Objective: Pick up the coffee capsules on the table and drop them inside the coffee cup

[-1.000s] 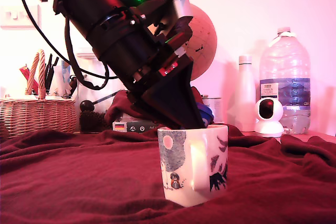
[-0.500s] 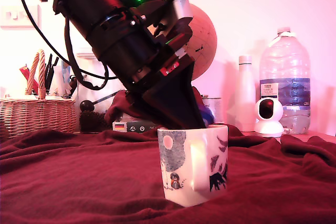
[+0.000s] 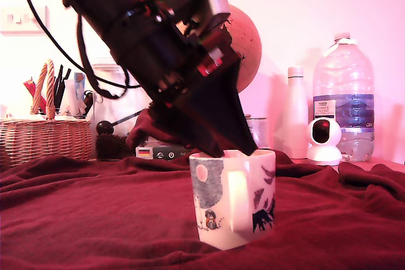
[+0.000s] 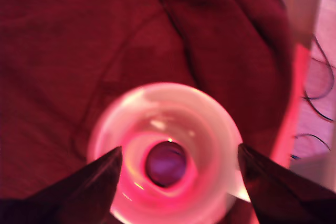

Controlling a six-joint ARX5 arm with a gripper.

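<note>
Resting at the bottom of the coffee cup (image 4: 163, 153), the coffee capsule (image 4: 166, 163) is showing in the wrist view as a small dark, purplish-blue round shape, blurred and lit pink, with a tiny glint at its upper edge. It is lying near the middle of the cup's pale floor, clear of the walls. From the exterior view the capsule is hidden by the cup's side. The cup is a white mug printed with a grey-blue scene, a pink circle and small cartoon figures, its handle facing the camera, and it is sitting slightly tilted on the rumpled dark red cloth (image 3: 95, 207). The gripper (image 4: 178, 163) is hovering just above the cup's rim, its two black fingers (image 4: 89, 182) spread wide apart and holding nothing, one tip over each side of the rim.
</note>
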